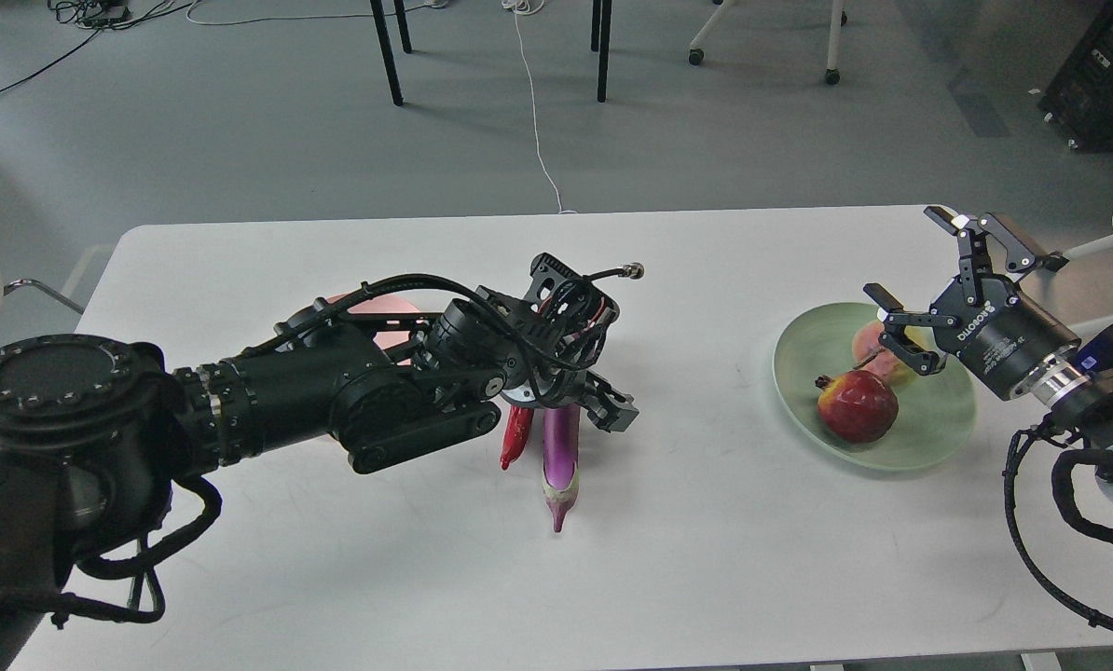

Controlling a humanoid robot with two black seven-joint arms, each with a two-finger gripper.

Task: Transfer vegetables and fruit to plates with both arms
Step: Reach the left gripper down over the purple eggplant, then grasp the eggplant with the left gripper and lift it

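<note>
On a white counter (706,280), the pale green plate (939,429) held 2 fruits: pomegranate (857,405) and blushed fruit (869,343). Right claw (948,280) gaped above it. Far left of it, left claw (603,405), state unclear, covered eggplant (559,457) and chili (515,436); pink plate (379,312) behind.

Even, diffuse overhead light fills a sharp, bright frame, leaving the white table (426,578) slightly washed out, soft faint shadows under the left arm (267,391) and beside the pale green plate (939,429), a dull sheen on the grey floor (240,121), and mild wide-angle bending at the edges.
</note>
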